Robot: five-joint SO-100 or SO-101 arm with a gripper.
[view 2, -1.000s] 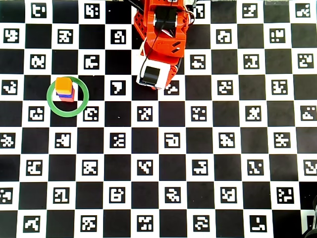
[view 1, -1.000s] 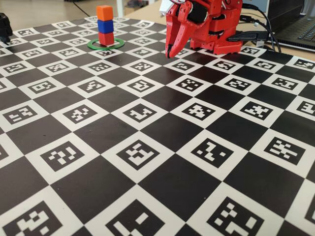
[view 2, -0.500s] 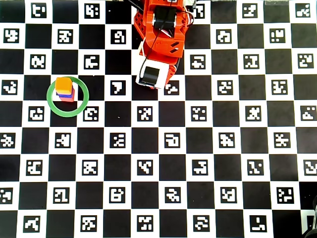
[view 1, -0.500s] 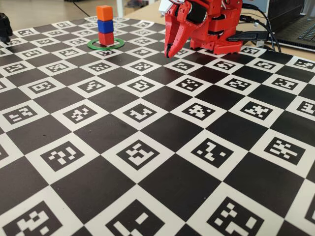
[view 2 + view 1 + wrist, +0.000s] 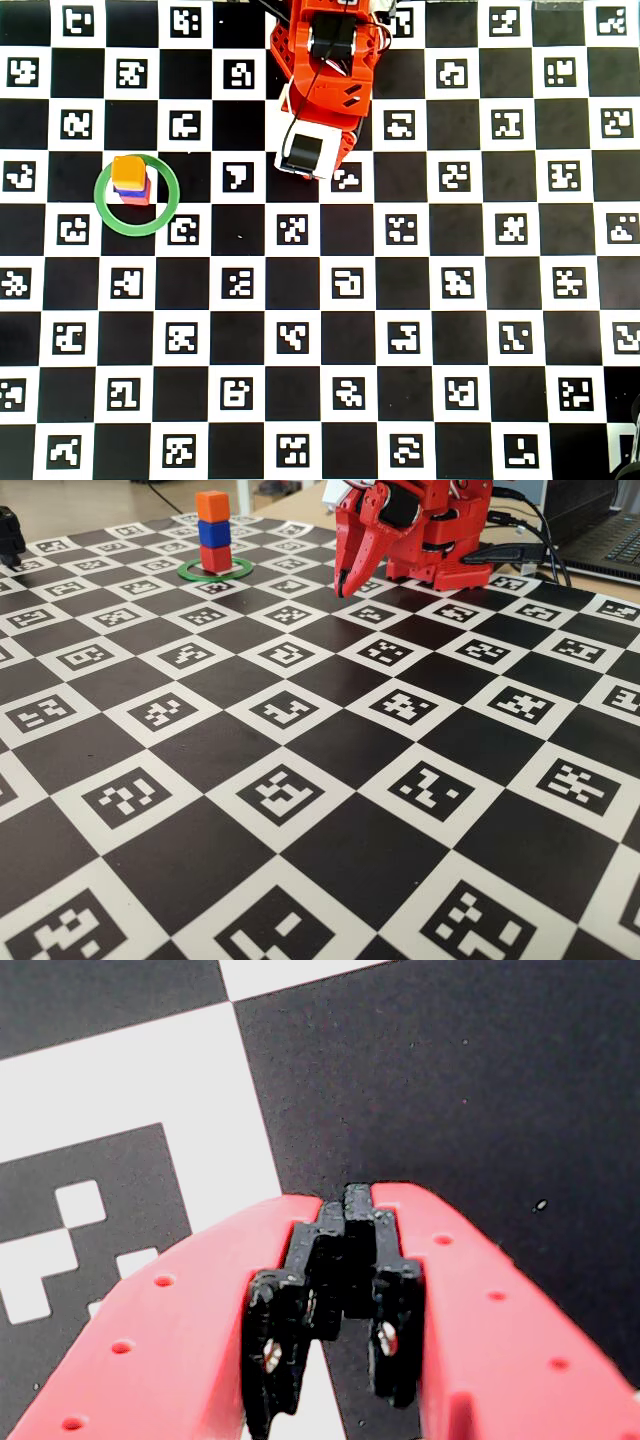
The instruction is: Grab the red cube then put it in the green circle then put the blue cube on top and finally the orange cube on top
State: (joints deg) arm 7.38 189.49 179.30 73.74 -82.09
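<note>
Three cubes stand in one stack, and there is one of each colour: the red cube [image 5: 215,557] at the bottom, the blue cube [image 5: 213,533] on it, and the orange cube [image 5: 212,506] on top. All three look like matte plastic of equal size, with slightly softened edges. The stack sits inside the green circle [image 5: 190,574], a single thin flat ring with an open centre, lying on the checkerboard mat [image 5: 330,750]; in the overhead view the orange cube [image 5: 127,171] covers most of the stack, with a sliver of the blue cube [image 5: 146,183] and the red cube [image 5: 136,198] showing beside it, and the stack stands near the centre of the green circle [image 5: 168,205]. The mat is flat and smooth, black and white squares, each white square printed with a black coded marker. One red plastic arm stands well apart from the ring, to its right in the fixed view, and its gripper [image 5: 345,583] points down near the mat. In the wrist view the gripper [image 5: 345,1210] has its two red fingers [image 5: 190,1330] pressed together at the black tips, clenched on nothing. In the overhead view the gripper is hidden under the arm's white and red body [image 5: 315,140], to the right of the ring.
</note>
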